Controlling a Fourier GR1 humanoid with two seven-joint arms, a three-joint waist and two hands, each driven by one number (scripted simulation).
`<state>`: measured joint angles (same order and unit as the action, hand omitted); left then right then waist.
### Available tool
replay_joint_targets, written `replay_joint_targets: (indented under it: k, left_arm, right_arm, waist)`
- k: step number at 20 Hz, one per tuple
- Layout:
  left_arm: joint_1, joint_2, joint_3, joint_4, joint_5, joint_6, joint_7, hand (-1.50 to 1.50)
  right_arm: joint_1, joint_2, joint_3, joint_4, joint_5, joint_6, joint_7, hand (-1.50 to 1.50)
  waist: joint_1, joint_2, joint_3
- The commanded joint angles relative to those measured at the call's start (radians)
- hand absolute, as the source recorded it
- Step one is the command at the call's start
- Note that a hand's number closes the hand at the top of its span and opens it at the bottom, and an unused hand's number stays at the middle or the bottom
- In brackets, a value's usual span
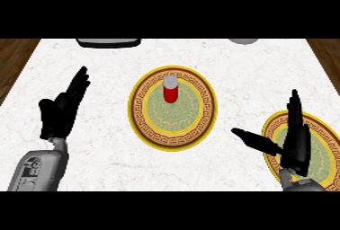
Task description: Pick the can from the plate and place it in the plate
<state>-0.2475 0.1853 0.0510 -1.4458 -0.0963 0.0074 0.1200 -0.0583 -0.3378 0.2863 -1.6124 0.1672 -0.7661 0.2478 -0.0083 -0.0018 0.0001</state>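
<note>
Can (171, 89), red with a silver top, stands upright on the far half of the centre plate (147, 123). Probably light, rigid, smooth-sided; grip mid-body from the side. Right hand (292, 143) sits over the near-right plate (324, 134), fingers straight, thumb out, holding nothing. Left hand (61, 110) likewise open, well left.

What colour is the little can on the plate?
The can is red with a grey top, standing on the middle plate; the head view shows it.
</note>
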Motion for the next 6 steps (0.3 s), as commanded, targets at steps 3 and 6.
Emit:
replay_joint_targets:
  k: [3, 6]
  left_arm:
    - [0.054, -0.022, -0.020, -0.074, -0.015, -0.004, 0.024, 0.00]
    - [-0.035, -0.031, 0.009, 0.094, -0.031, 0.017, -0.055, 0.00]
  right_arm:
    - [0.077, 0.017, -0.140, 0.047, -0.132, 0.121, -0.216, -1.50]
    - [0.190, -0.016, -0.177, -0.028, -0.158, 0.180, -0.248, -1.50]
  waist:
    - [0.009, 0.001, 0.000]
    - [0.000, 0.002, 0.000]
